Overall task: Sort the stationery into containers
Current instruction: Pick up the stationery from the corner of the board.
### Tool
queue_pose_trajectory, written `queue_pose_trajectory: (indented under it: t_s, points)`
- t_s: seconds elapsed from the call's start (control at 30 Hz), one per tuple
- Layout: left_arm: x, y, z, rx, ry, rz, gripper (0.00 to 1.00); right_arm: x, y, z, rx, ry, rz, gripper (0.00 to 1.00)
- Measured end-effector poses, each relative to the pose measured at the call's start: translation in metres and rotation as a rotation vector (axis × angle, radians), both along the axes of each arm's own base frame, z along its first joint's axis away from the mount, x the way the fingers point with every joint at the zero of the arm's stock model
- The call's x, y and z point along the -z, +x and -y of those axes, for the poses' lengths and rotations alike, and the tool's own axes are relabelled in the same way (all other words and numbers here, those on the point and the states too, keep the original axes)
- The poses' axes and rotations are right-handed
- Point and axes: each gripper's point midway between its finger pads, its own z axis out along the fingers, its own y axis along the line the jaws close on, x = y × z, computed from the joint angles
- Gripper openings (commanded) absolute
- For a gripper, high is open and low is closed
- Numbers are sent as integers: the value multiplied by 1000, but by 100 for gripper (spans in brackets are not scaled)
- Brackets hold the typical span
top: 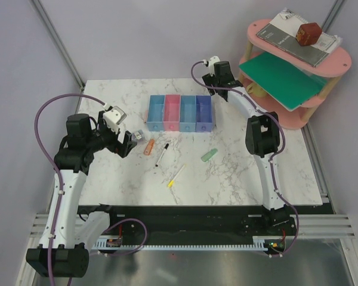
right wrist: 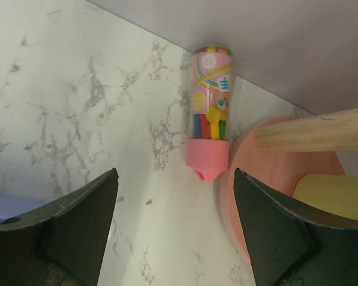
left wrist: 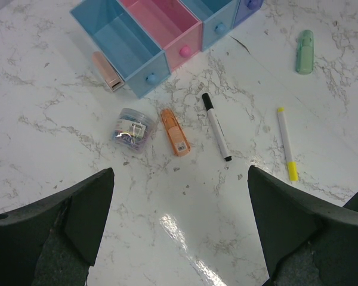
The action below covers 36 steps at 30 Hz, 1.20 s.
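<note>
Currently: orange mini stapler, lying flat just near of the containers point(left wrist: 152, 68), between clip tub point(left wrist: 131, 130) and pen point(left wrist: 216, 126). Likely light, rigid, smooth; pinch across narrow sides, mid-length. Left gripper point(left wrist: 180, 173) wide open above; right gripper point(right wrist: 174, 176) open, empty, far right.

Four joined bins point(top: 173, 126) stand on the worktop point(top: 256, 179): two light blue, one pink, one periwinkle. Three mini staplers lie there: one pink stapler point(left wrist: 108, 71), one orange stapler point(left wrist: 175, 131), one pale green stapler point(left wrist: 305, 52). There is also one black-white pen point(left wrist: 216, 126), one yellow-white marker point(left wrist: 286, 143), one clear tub point(left wrist: 131, 130) and one pink tube point(right wrist: 210, 113).
</note>
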Motion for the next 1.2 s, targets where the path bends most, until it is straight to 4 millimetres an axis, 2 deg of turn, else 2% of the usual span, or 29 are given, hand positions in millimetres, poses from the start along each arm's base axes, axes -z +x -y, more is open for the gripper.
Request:
queue_pose_trajectory:
  t_s: [0.2,0.37,0.83,1.2]
  points:
    - [-2,0,0,0,0,3,100,15,18,35,82,8,32,84]
    - [-2,2,0,-1,-3,-2,100,30,25,54,118,23,29,84]
    - [-4,2,0,-6,-9,-1,100,74,28,47,81,81,-25,81]
    - [-4,3,-2,-24,-5,-2,100,82,39,44,74,120,-9,78]
